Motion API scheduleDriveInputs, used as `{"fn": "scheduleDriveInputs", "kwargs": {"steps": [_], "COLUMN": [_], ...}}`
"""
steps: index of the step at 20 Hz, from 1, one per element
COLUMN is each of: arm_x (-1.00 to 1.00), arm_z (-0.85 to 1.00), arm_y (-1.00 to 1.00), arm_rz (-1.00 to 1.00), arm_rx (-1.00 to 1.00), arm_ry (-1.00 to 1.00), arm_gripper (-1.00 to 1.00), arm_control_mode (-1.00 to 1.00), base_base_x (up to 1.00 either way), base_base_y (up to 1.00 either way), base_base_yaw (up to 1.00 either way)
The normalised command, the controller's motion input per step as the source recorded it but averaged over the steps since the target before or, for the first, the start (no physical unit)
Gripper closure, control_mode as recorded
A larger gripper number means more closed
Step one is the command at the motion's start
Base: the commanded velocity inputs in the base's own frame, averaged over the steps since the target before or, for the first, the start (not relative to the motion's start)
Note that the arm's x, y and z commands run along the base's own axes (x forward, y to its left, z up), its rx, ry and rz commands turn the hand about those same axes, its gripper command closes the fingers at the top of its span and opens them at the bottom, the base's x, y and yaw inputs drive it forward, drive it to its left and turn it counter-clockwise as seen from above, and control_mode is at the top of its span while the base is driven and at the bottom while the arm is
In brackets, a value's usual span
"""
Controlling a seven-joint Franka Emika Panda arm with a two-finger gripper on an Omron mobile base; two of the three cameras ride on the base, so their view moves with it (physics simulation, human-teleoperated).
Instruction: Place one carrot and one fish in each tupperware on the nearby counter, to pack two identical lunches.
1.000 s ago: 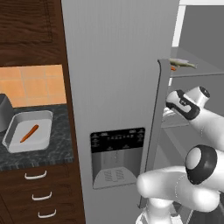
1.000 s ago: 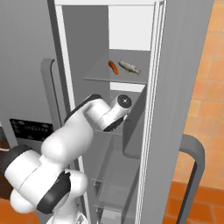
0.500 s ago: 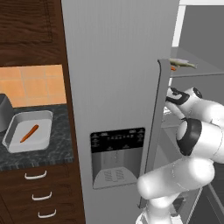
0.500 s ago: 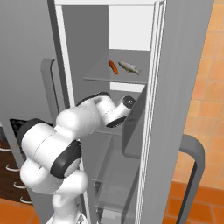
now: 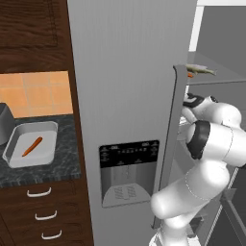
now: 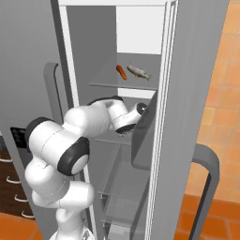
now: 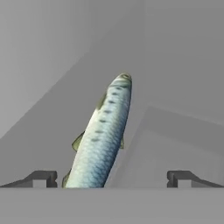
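A silver-blue fish (image 7: 103,135) lies on a grey fridge shelf straight ahead of my gripper (image 7: 113,177). The gripper is open, and the fish's near end sits between the two fingertips (image 7: 41,178), closer to the left one. In the base views my hand reaches into the fridge at the middle shelf, its fingers hidden behind the door edge. On the shelf above lie a carrot (image 6: 121,71) and another fish (image 6: 139,71). A rectangular tupperware (image 5: 36,126) on the counter (image 5: 67,161) holds one carrot (image 5: 32,146).
The closed grey fridge door with its dispenser panel (image 5: 129,158) stands between the counter and my arm. The open door (image 6: 187,93) with a curved handle flanks the hand on the right. A dark grey toaster (image 5: 4,122) stands left of the tupperware. Brown drawers (image 5: 38,211) sit below.
My arm has folded and pushed the hand deeper into the fridge at the middle shelf. The gripper stays open, and the food on the upper shelf has not moved.
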Motion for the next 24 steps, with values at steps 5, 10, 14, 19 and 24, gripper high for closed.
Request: {"fn": "scheduleDriveInputs", "kwargs": {"steps": [5,10,14,19,24], "arm_x": [0.0,0.0,0.0,-0.41,-1.0], "arm_z": [-0.2,-0.45,-0.48,-0.22,0.0], "arm_y": [0.33,0.36,0.0,-0.08,0.0], "arm_rz": [0.0,0.0,0.0,-0.02,-0.12], "arm_rx": [0.0,-0.03,-0.05,-0.03,0.0], "arm_ry": [0.0,0.0,0.0,-0.05,-0.08], "arm_gripper": [-1.0,1.0,1.0,1.0,1.0], "arm_control_mode": [-1.0,-1.0,-1.0,-1.0,-1.0], "base_base_x": [0.0,0.0,0.0,0.0,0.0], "base_base_y": [0.0,0.0,0.0,0.0,0.0], "base_base_yaw": [0.0,0.0,0.0,0.0,0.0]}}
